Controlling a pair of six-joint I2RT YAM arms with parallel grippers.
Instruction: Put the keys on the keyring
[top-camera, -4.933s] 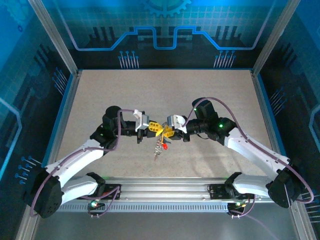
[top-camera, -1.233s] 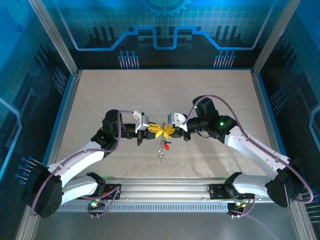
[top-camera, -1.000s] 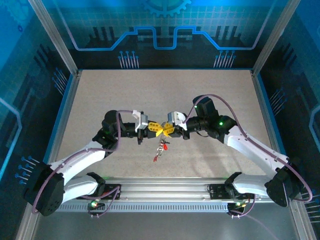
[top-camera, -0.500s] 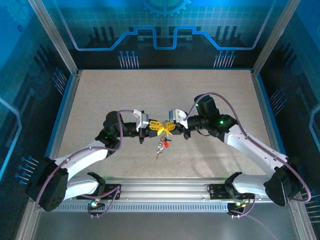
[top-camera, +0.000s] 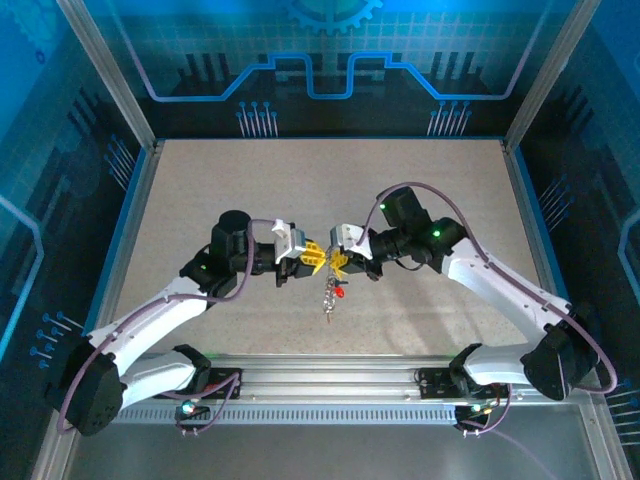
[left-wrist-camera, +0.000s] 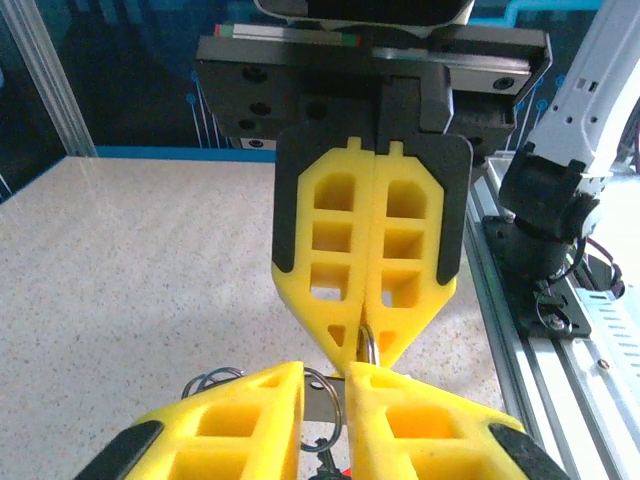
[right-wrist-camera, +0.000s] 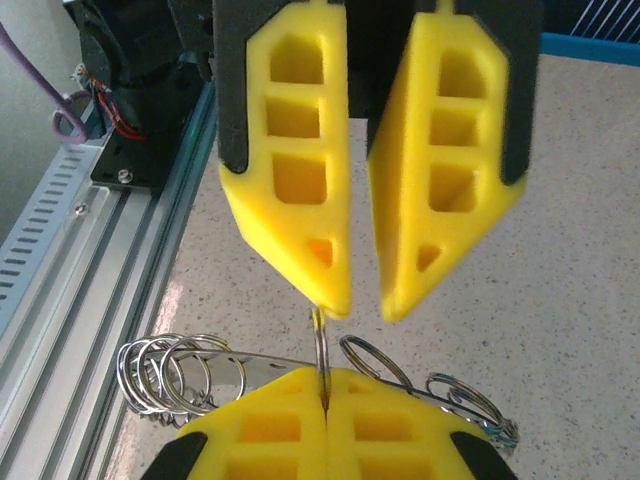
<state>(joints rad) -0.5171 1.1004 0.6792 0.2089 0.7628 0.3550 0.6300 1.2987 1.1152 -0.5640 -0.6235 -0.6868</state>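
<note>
The speckled tabletop lies under a meeting in mid-air. In the overhead view the two arms reach in from 9 and 3 o'clock and come tip to tip just below the middle of the picture.

I judge the step in hand to be the threading itself. The right tool has its yellow pads pressed flat together on one thin wire loop of the keyring, which stands on edge between them. The left tool faces it with a narrow gap between its pads and nothing pinched there. The top of the loop touches one pad's tip, at about 8 o'clock of that gap.

In the right wrist view, further loops fan out at 9 and 3 o'clock of the held one. A flat silver strip, perhaps a key blade, lies across them. From overhead the keys dangle at 6 o'clock beneath the meeting tips, with a red head among them.

The next move probably calls for very fine alignment. The left tool would need to close on the loop or a key without knocking the bunch loose.

The split in the wire is not visible, and I cannot tell which keys are already threaded. The yellow and blue heads cannot be picked out, and the left wrist view cuts off the hanging bunch at its lower edge.
</note>
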